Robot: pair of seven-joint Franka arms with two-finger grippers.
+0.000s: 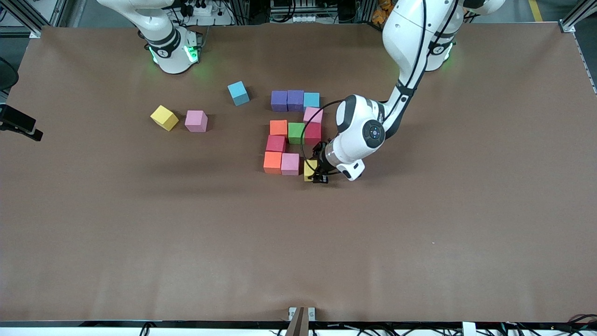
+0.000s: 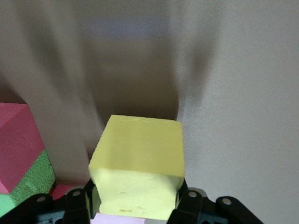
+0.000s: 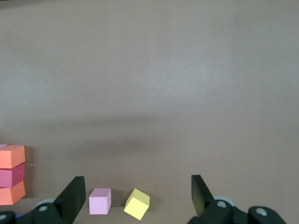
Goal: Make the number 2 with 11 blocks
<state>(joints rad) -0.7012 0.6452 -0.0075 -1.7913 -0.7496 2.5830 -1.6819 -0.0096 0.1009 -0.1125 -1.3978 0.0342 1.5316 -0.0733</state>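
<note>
From the front I had the left gripper (image 1: 316, 173) down at the nearest row of the 2 (image 1: 290, 135), jaws narrow around a yellow block (image 1: 309, 169) just beside the pink block (image 1: 290, 164) there. Three spare blocks lay toward the right arm's end.

The left wrist view showed the yellow block (image 2: 139, 164) between the fingers (image 2: 188, 205), slightly askew. I judged that releasing unevenly might drag it and leave the row crooked.

In the right wrist view the right gripper (image 3: 135, 198) hung wide and empty, waiting.
</note>
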